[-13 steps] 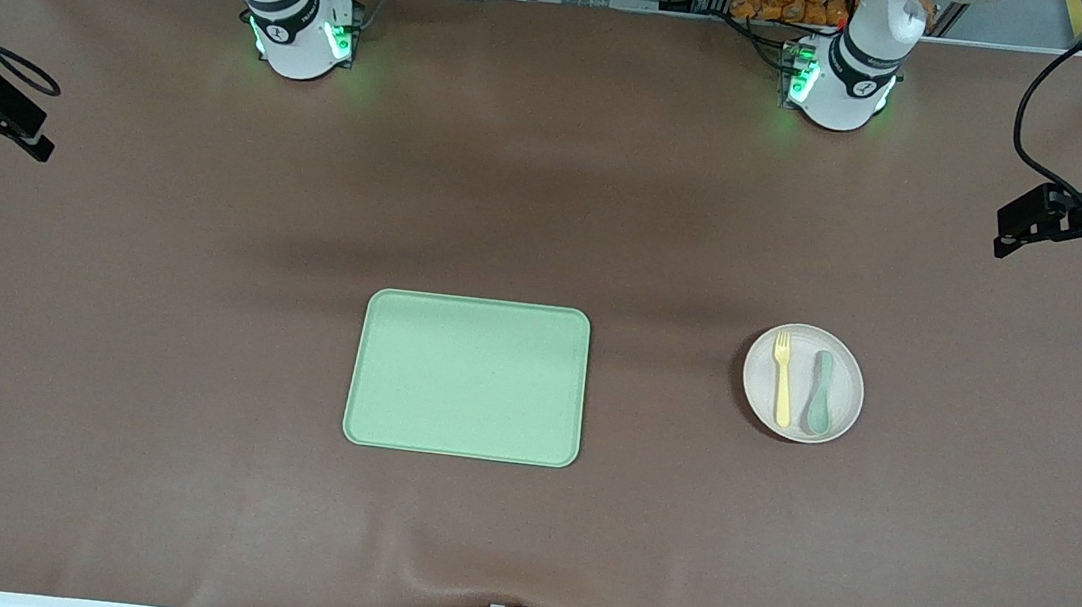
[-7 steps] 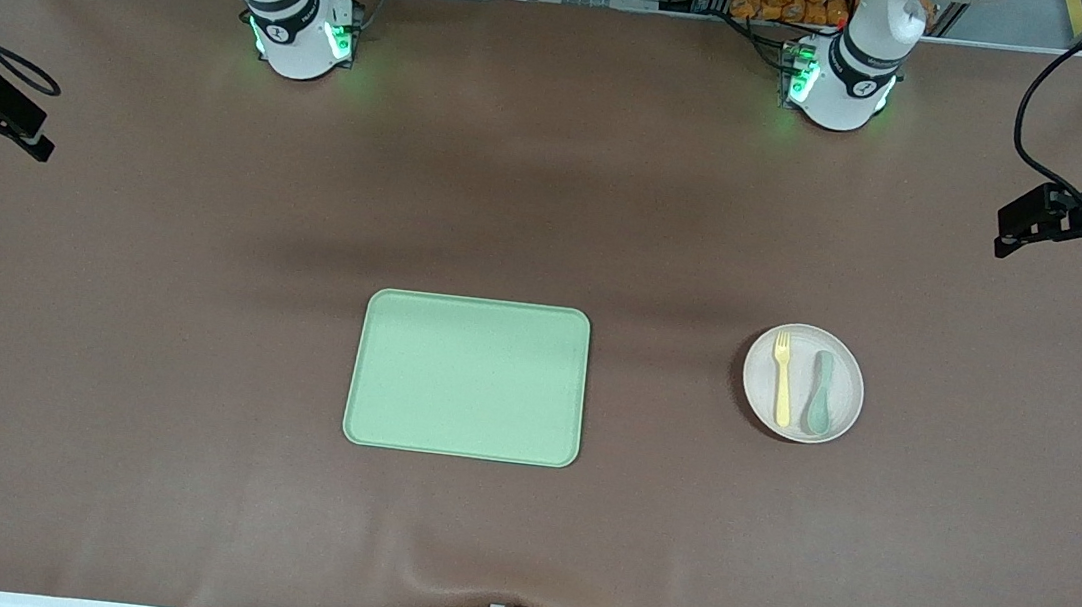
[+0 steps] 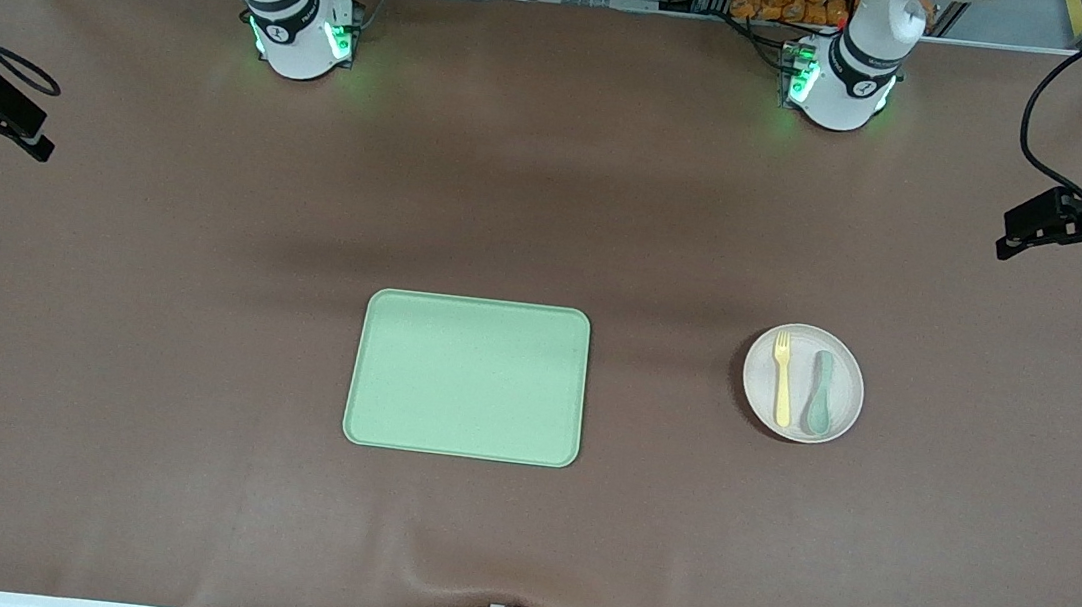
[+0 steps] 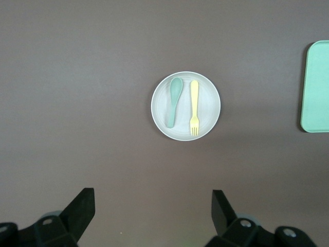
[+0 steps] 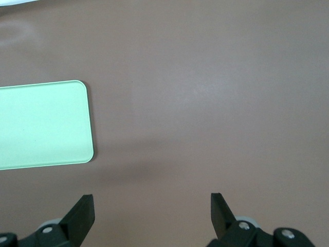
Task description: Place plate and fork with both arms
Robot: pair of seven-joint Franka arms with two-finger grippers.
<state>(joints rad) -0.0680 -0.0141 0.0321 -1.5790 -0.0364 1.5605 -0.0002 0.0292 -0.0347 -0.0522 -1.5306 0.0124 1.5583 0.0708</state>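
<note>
Resting on the worktop: plate with fork, both grippers released

You will find the plate toward the left arm's end, carrying the fork beside a teal spoon. The green tray lies apart, mid-worktop. Left gripper hangs above the plate, fingers spread, empty. Right gripper hangs over bare worktop beside the tray, likewise released.
</note>
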